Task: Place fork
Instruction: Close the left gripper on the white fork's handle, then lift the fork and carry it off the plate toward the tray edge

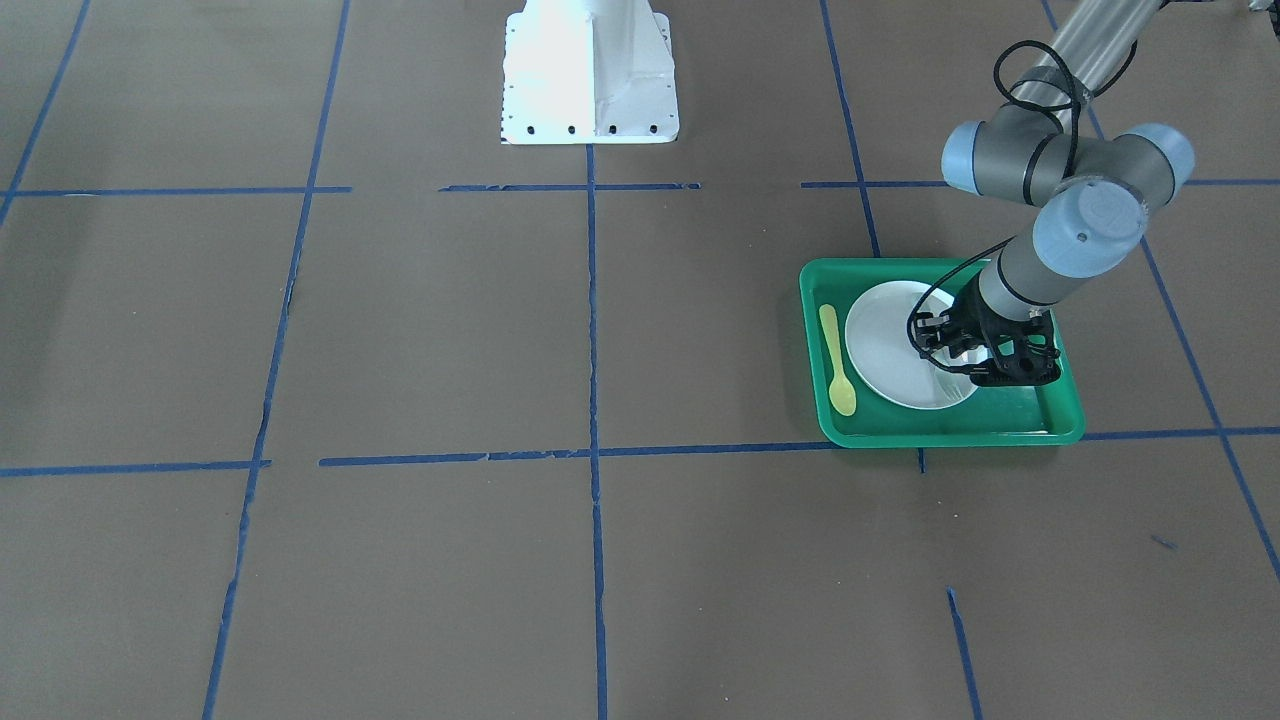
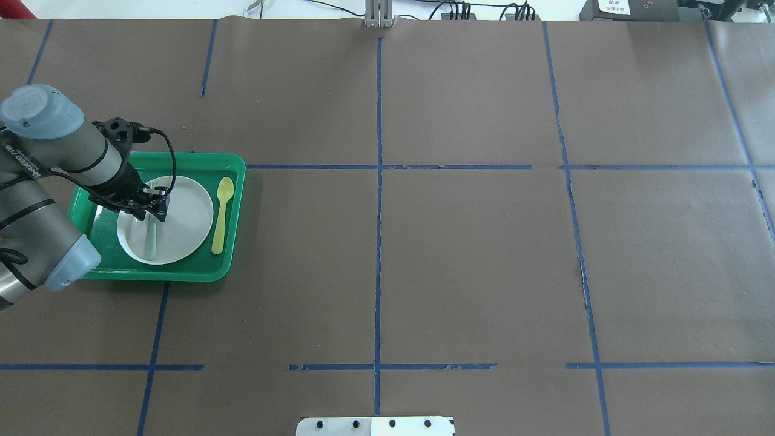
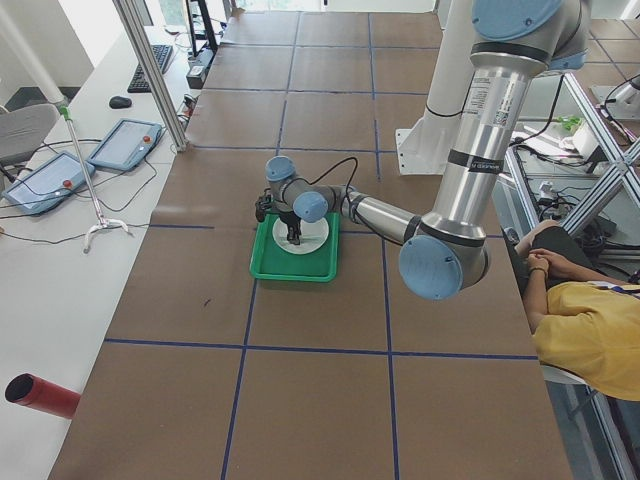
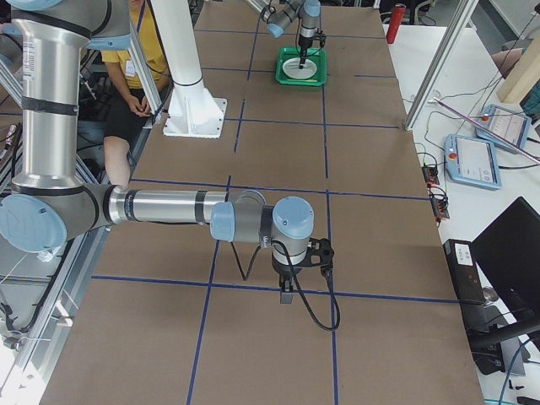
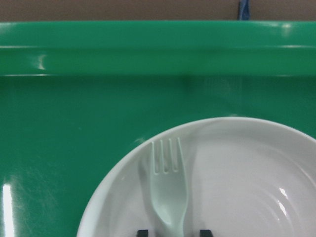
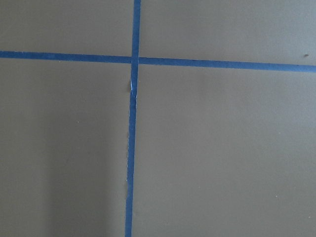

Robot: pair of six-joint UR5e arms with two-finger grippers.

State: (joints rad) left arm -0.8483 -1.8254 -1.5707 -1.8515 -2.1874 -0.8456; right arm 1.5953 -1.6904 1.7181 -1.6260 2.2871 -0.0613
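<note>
1 fork (image 5: 169,197) is laid on the white plate (image 2: 187,212) inside the green tray (image 2: 233,181); the left claw (image 2: 156,213) is opened around its handle, not touching. The right claw (image 4: 287,294) is empty; whether it is open or closed cannot be told.

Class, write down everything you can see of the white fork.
The fork is pale, slightly translucent plastic, with four short tines and a narrowing neck. It seems to lie on the white plate, tines near its rim, pointing at the green tray wall. The open left claw straddles its neck without touching; the handle is mostly hidden.
</note>
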